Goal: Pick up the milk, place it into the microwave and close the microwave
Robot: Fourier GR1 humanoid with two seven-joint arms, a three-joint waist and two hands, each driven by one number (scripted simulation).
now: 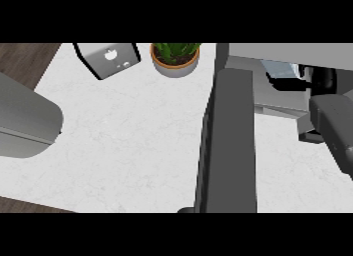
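The microwave (297,52) stands at the right rear of the white counter (120,140). Its dark grey door (227,145) is swung open and shows edge-on, reaching toward the front edge. The milk (282,69), a pale blue and white carton, is upright inside the microwave's opening. My right forearm comes in from the right edge, and my right hand (288,83) is inside the opening with black fingers curled across the carton's lower part. A large light grey object shows at the left edge; my left arm is out of view.
A green plant in a pale pot (175,60) stands at the back centre, left of the microwave. A silver box with a dark rim (109,59) sits at the back left. Brown wood (16,57) borders the counter at the left and at the front left corner.
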